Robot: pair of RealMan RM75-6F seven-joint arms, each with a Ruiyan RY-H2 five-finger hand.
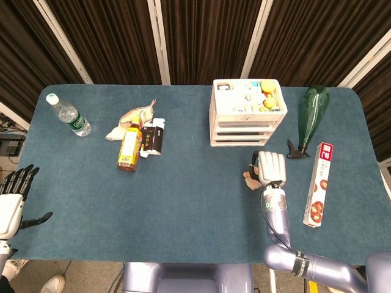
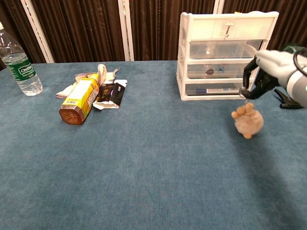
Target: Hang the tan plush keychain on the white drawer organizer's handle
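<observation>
The tan plush keychain [image 2: 247, 121] dangles in the air below my right hand [image 2: 267, 73], which pinches its ring. In the head view the plush [image 1: 250, 179] peeks out at the left of my right hand [image 1: 270, 166]. The white drawer organizer [image 2: 225, 55] stands behind and left of that hand, with a small handle [image 2: 229, 29] on its top drawer. From above, the organizer [image 1: 246, 113] lies just beyond the hand. My left hand [image 1: 13, 198] hangs off the table's left edge, fingers apart, holding nothing.
On the left lie a water bottle [image 1: 68, 115], a yellow bottle [image 1: 129, 147], a black packet [image 1: 153, 137] and a cloth pouch [image 1: 131, 118]. To the right are a green spray bottle [image 1: 310, 119] and a long red-and-white box [image 1: 318, 184].
</observation>
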